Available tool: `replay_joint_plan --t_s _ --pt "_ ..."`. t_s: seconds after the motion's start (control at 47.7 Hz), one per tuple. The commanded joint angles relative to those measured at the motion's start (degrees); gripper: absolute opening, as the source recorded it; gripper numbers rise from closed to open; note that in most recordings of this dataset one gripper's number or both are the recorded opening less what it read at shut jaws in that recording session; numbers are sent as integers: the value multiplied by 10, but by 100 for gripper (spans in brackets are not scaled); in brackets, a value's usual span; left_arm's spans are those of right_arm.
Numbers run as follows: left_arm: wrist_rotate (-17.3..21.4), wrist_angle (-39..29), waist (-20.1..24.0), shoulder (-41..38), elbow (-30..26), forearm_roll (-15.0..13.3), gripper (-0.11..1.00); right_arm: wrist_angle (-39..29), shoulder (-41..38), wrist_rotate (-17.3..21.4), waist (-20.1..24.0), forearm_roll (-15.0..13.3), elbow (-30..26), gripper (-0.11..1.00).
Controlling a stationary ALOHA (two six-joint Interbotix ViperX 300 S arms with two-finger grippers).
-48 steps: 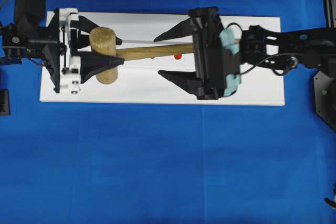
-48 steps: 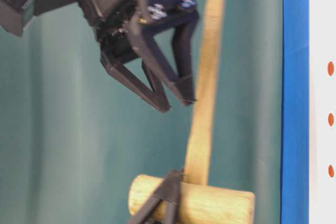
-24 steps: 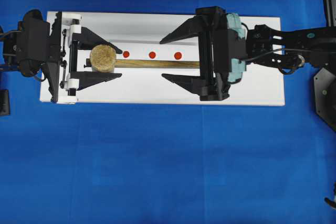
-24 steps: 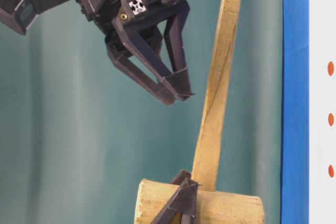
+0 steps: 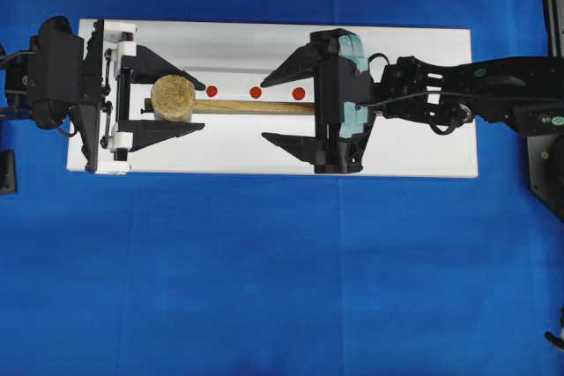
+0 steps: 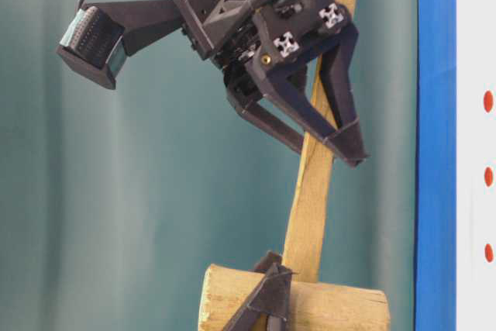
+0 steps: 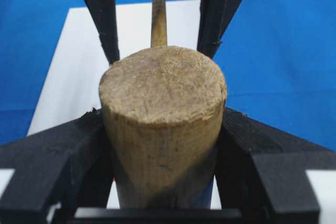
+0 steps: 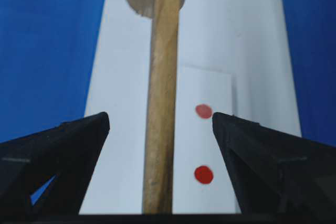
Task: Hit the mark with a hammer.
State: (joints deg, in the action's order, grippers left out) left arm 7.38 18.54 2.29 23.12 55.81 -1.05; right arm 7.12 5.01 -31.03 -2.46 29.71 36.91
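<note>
Up High: Wooden Hammer Held by Its Round Head

The left gripper (image 5: 159, 99) has its black fingers clamped on the hammer (image 5: 174, 99), on its thick, rough, round head. Its flat, slim handle points to 3 o'clock, between the right gripper's (image 5: 280, 103) wide-apart fingers. Three red dots (image 5: 256, 92) sit on the white board (image 5: 423, 147).

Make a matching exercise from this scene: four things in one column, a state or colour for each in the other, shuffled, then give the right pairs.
Things
1. left hand
2. right hand
3. red dots
4. cloth

States or colours
A. blue, under the white board
B. open, its fingers on either side of the hammer handle without gripping it
C. three in a row on the board
D. shut on the hammer head

Pairs: 1-D, 2-B, 3-C, 4-A
</note>
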Motion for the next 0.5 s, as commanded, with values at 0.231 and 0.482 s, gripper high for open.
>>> replay_joint_plan --t_s 0.231,0.482 --pt "1 8 -1 12 -18 -1 45 41 -2 1 1 2 -5 47" --pt "1 11 -1 12 -18 0 45 46 -1 1 3 2 -4 3"
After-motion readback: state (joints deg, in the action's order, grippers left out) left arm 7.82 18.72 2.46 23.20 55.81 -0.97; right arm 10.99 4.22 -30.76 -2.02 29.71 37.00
